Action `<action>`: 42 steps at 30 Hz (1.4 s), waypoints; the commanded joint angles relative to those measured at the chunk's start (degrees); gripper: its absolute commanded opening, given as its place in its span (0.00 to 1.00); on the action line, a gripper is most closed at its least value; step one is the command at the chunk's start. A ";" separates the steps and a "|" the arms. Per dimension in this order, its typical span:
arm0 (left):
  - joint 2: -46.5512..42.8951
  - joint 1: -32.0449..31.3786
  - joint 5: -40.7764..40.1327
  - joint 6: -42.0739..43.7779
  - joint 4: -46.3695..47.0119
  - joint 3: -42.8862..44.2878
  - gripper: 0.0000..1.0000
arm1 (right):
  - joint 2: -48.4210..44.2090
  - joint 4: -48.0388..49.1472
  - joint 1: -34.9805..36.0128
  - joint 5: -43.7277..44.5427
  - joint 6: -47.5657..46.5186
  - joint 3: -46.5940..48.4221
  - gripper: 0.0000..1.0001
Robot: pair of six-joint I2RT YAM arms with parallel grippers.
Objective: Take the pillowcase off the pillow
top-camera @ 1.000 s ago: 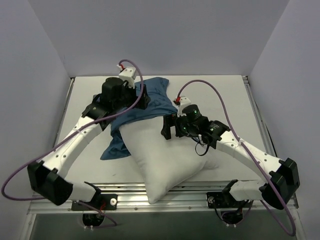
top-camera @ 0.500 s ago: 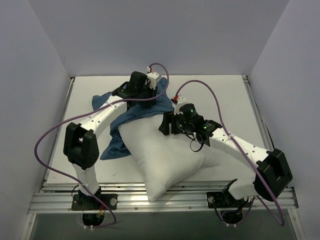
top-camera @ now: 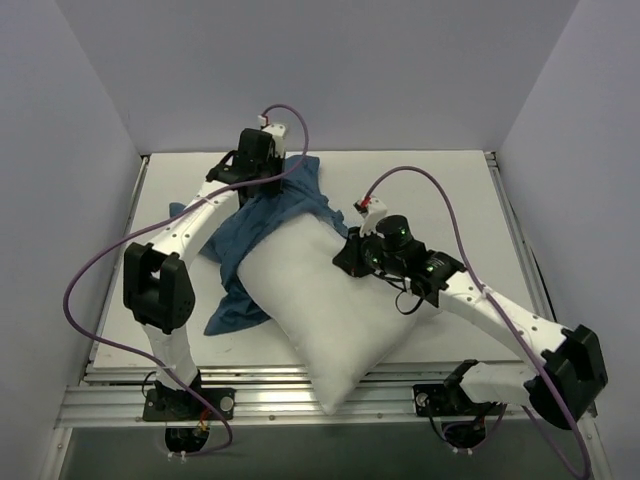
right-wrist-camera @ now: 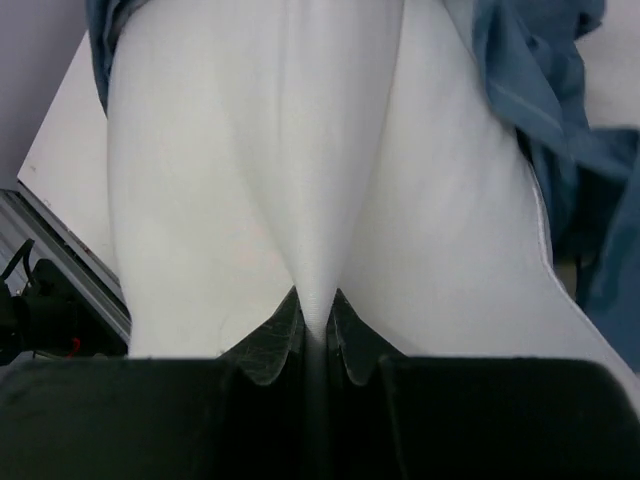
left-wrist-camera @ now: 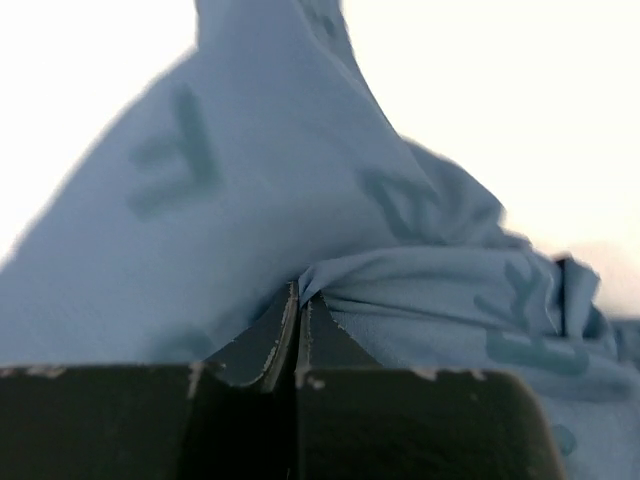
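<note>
One white pillow (top-camera: 335,310) and one blue pillowcase (top-camera: 275,215) are lying on one table (top-camera: 450,185). Two robot arms are reaching over it, the left arm (top-camera: 195,225) and the right arm (top-camera: 500,315). Each is carrying one gripper, the left gripper (left-wrist-camera: 298,298) and the right gripper (right-wrist-camera: 316,312), and two purple cables (top-camera: 408,169) are looping along them.

High behind the near edge, the top camera looks down over the whole counter (top-camera: 450,180); the left wrist camera crowds the pillowcase (left-wrist-camera: 250,200), the right the pillow (right-wrist-camera: 200,150), both also visible from overhead.
</note>
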 commanded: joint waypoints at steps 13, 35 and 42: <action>8.70 15.41 -22.24 -5.54 3.25 10.26 0.02 | -21.78 -33.34 -0.17 6.76 -1.12 7.06 0.00; -31.44 7.16 -3.16 -19.87 2.29 -19.42 0.94 | 0.10 -21.92 1.40 24.78 -12.09 19.90 0.88; -49.53 7.07 -1.59 -22.51 -1.31 -38.58 0.93 | 3.16 -21.13 13.61 29.54 -19.04 22.01 0.98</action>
